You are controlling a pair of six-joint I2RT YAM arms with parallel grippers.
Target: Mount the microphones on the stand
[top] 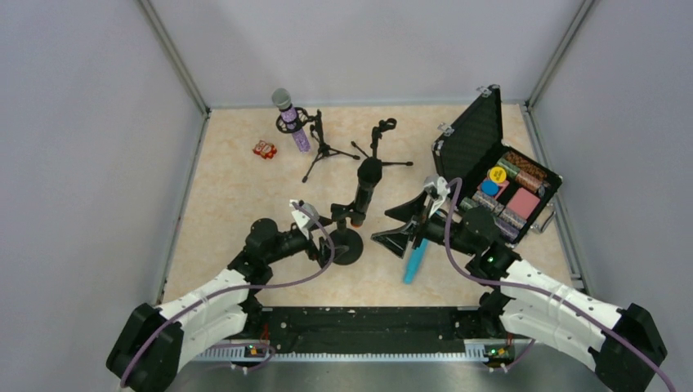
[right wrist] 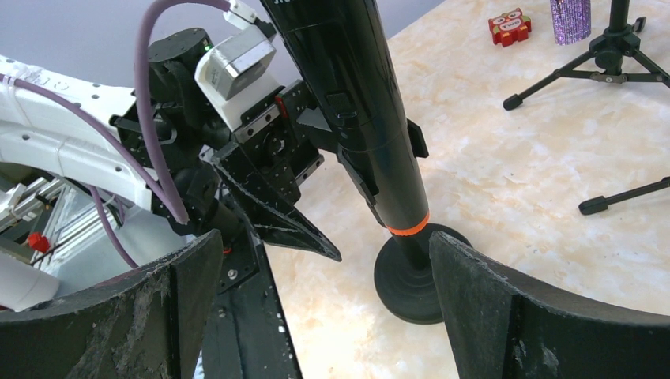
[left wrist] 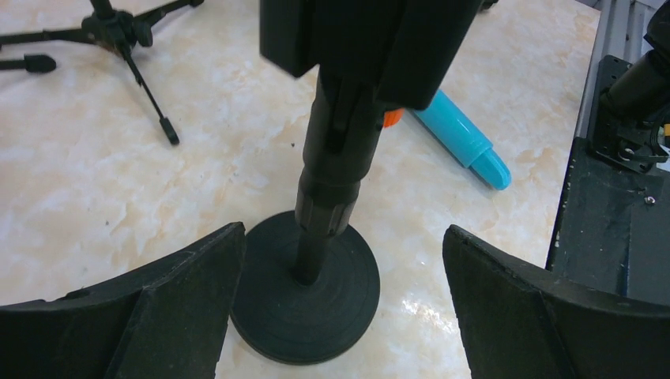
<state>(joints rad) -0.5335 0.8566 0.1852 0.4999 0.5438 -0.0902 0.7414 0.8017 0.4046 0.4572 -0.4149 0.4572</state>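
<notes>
From above, the purple microphone sits in a rear tripod. The black microphone stands upright on the round-base stand. The turquoise microphone lies flat on the table, close under the right arm. An empty tripod stand waits behind. The left gripper and right gripper flank the black one, both spread wide and holding nothing.

On the left wrist, the left gripper straddles the round-base stand without touching its pole. The turquoise microphone lies beyond, off to the right.

On the right wrist, the right gripper gapes, with the black microphone ahead of its fingers and apart from them. We cannot tell whether it is fully seated in its clip.

We judge the turquoise one is next. We would move the left gripper on forward to the round-base stand and its clip while the right stays where it is. The right fingers should then come down across the middle of the barrel, and the microphone should be lifted level and carried to the empty tripod stand.
</notes>
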